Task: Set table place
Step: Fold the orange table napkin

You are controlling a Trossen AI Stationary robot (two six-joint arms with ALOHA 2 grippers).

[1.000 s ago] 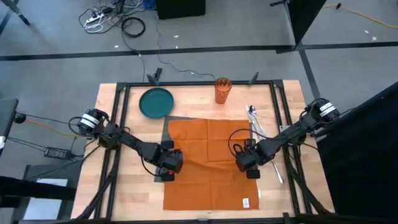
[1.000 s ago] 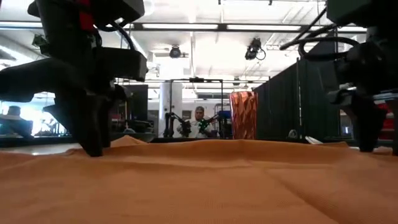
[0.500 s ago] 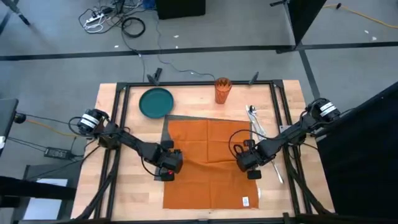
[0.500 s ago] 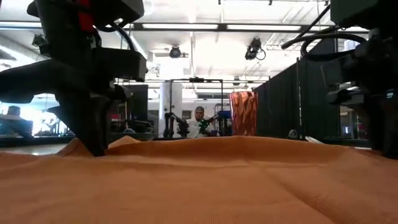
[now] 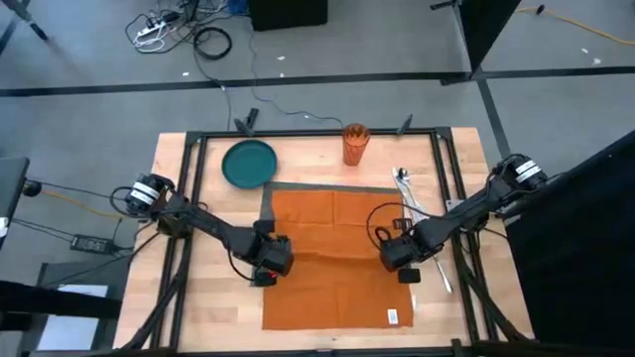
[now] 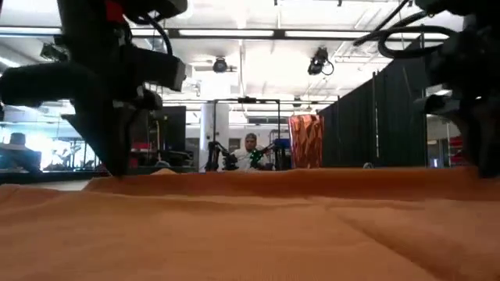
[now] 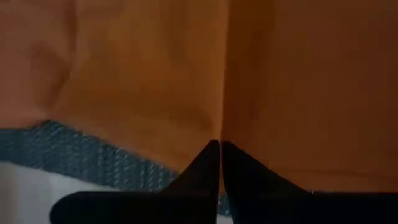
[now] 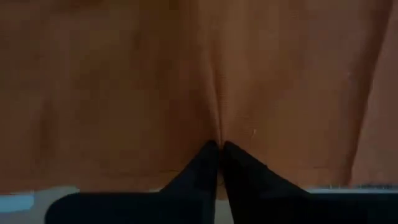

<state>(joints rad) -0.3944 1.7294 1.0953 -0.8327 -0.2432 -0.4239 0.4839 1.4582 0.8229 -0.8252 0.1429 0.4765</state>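
The placemat is lying in the middle of the table, but the orange napkin is covering almost all of it. In the high view only a thin dark strip is showing along the napkin's far edge and at its far left corner. The left wrist view is showing more: a band of grey ribbed mat is coming out from under the cloth just beside the fingers.

The left gripper is sitting at the napkin's left edge and the right gripper at its right edge. In both wrist views the two dark fingers are pressed together on a small fold of the orange cloth, so each gripper is pinching the napkin.

The lower part of the low view is filled with orange cloth; the mat is not visible there, and the gripper tips are hard to make out.

Beyond the napkin, a teal plate and an orange cup are standing near the far edge, and cutlery is lying at the right.
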